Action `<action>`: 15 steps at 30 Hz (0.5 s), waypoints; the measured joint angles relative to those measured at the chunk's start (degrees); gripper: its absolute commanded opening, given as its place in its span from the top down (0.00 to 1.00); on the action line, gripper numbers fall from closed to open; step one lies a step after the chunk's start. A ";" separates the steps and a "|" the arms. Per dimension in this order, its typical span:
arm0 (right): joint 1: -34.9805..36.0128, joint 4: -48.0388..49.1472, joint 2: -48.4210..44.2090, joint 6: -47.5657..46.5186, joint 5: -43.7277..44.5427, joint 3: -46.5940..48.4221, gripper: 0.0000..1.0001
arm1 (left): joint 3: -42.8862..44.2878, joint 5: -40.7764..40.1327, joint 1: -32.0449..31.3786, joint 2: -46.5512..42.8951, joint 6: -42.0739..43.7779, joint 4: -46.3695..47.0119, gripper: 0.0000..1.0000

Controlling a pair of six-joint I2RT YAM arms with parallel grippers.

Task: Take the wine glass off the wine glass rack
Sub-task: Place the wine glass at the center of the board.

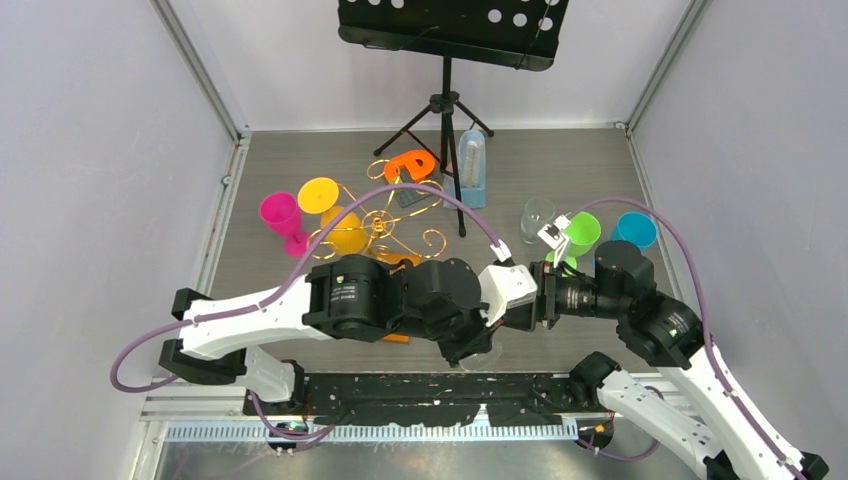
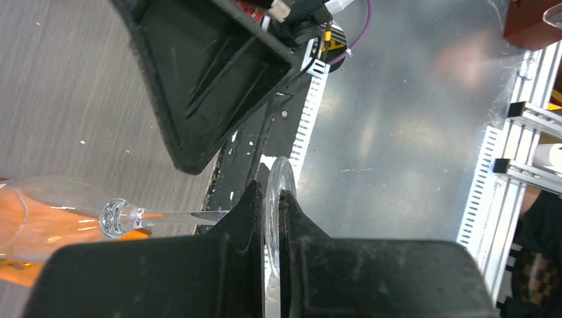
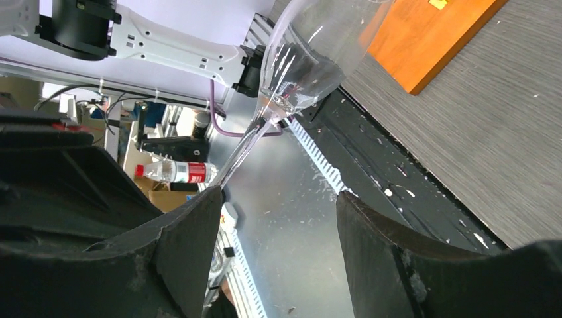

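The clear wine glass [image 2: 53, 212] lies on its side in the air, with its stem [image 2: 172, 214] running to its round foot [image 2: 275, 179]. My left gripper [image 2: 272, 193] is shut on the edge of that foot. In the right wrist view the glass bowl [image 3: 318, 46] is at the top, and the stem [image 3: 242, 149] slants down to a fingertip of my right gripper [image 3: 209, 199]. My right gripper [image 3: 277, 195] is open and grips nothing. The gold wire wine glass rack [image 1: 385, 225] stands behind both arms on its orange wooden base [image 3: 431, 40]. From above, the arms hide most of the glass.
A pink cup stands left of the rack, and a yellow-orange cup hangs on it. A clear tumbler [image 1: 537, 215], a green cup [image 1: 580, 230] and a blue cup [image 1: 634, 230] stand to the right. A black music stand [image 1: 447, 100] and a bluish bottle [image 1: 472, 165] are behind.
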 measured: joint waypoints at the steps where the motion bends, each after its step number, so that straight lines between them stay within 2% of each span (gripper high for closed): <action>1: 0.00 0.66 0.37 0.48 -0.31 -0.22 0.30 | 0.33 -0.44 -0.31 0.24 0.42 -0.22 1.00; 15: 1.18 8.68 6.10 6.45 -3.76 -1.64 0.30 | 2.71 -7.63 -4.04 4.81 4.94 -1.86 1.00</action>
